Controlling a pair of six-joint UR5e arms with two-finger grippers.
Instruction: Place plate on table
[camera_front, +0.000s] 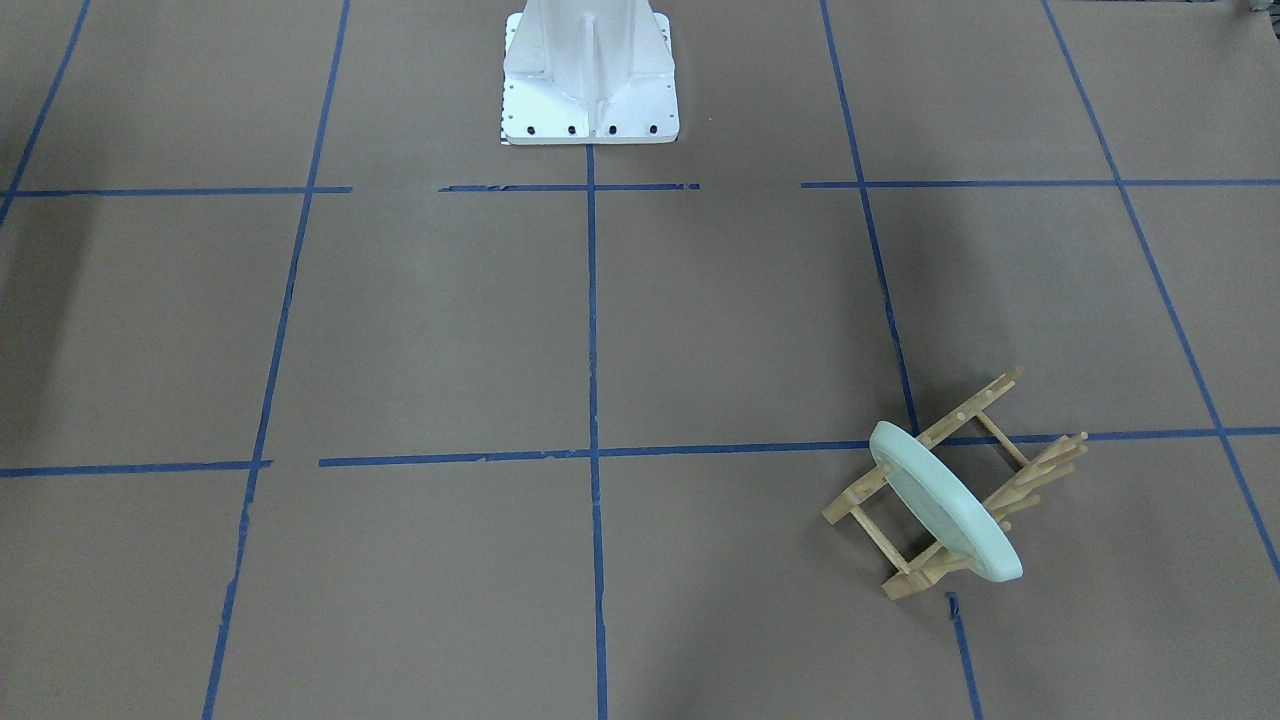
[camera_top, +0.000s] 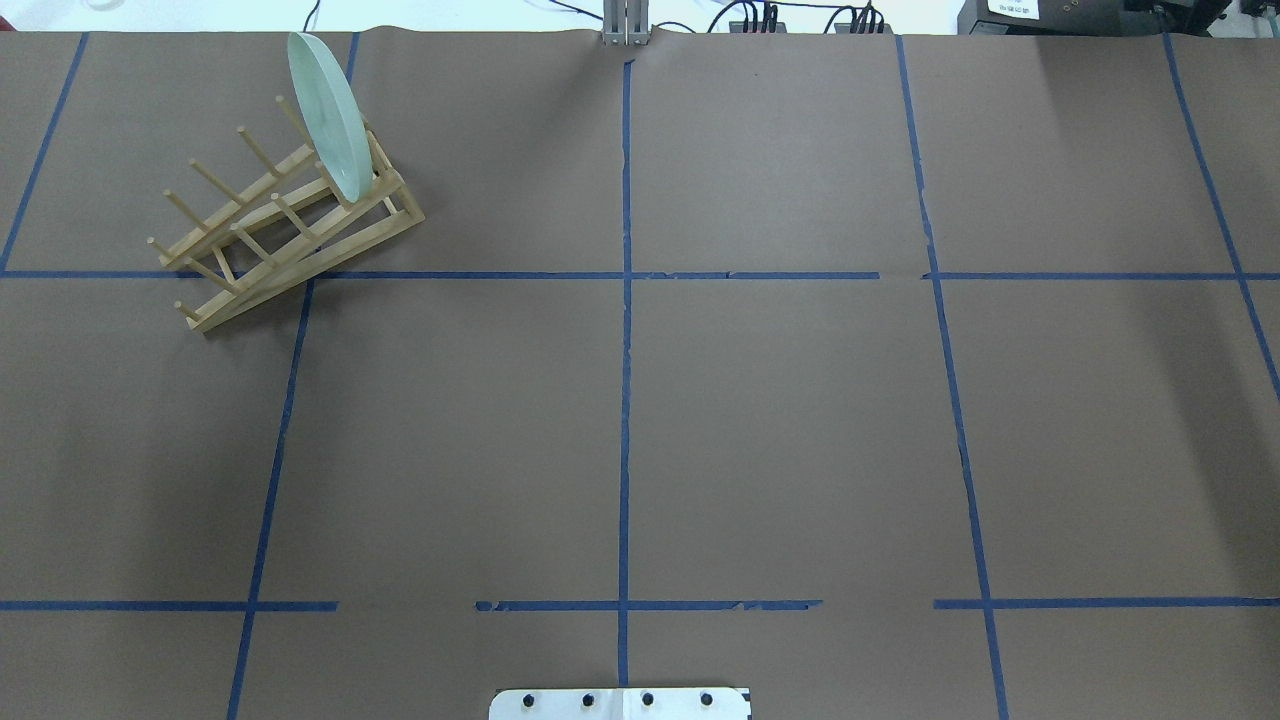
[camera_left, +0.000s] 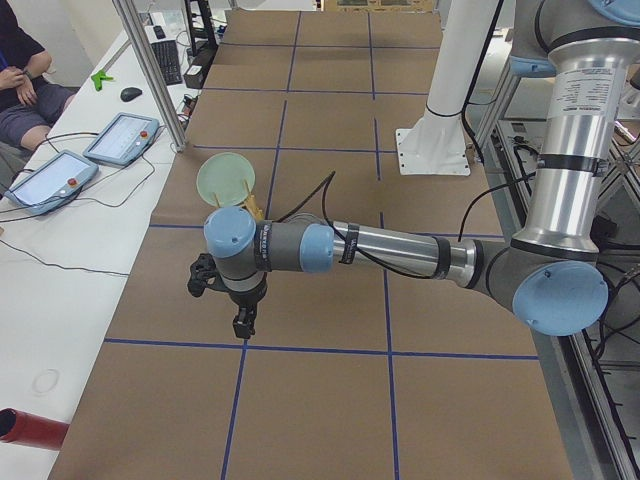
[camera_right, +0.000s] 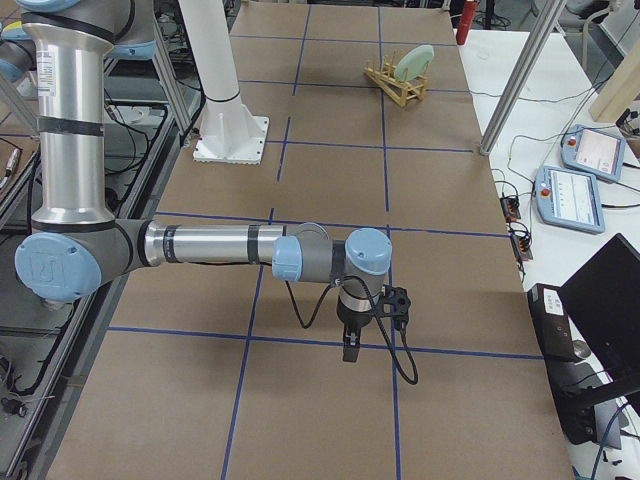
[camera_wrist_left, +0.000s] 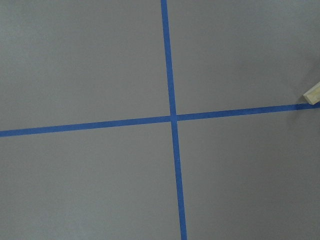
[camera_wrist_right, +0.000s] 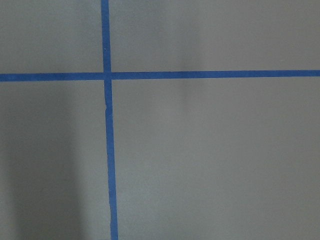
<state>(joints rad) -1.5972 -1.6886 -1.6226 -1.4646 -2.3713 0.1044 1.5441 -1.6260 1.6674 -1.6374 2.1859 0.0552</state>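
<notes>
A wide brown table (camera_top: 780, 420), crossed by a grid of blue tape lines, with a pale mint-green plate (camera_top: 330, 115) standing on edge in a light wooden peg rack (camera_top: 290, 235). The rack sits askew at the table's far corner on the robot's left side, over a tape crossing. The plate is in the slot at one end of the rack, held between pegs and touching nothing else. Seen from overhead it shows as a narrow oval whose long axis runs roughly away from the robot, so its two broad faces look toward the table's ends. The left gripper (camera_left: 243, 325) hangs fingers-down above bare table near the left end. In that end view the plate (camera_left: 225, 180) shows beyond it, farther along the table and raised in its rack. The left wrist camera looks straight down on a tape crossing, with only a corner of pale wood at its right edge. The right gripper (camera_right: 349, 348) hangs over the opposite end, well apart from the plate (camera_right: 413, 65), so the left arm is plainly the nearer one. Whether either gripper's fingers are spread or pressed together cannot be told from these side views. The plate is not yet lifted, and a grasp would likely need to take its upper rim across its thin edge.
</notes>
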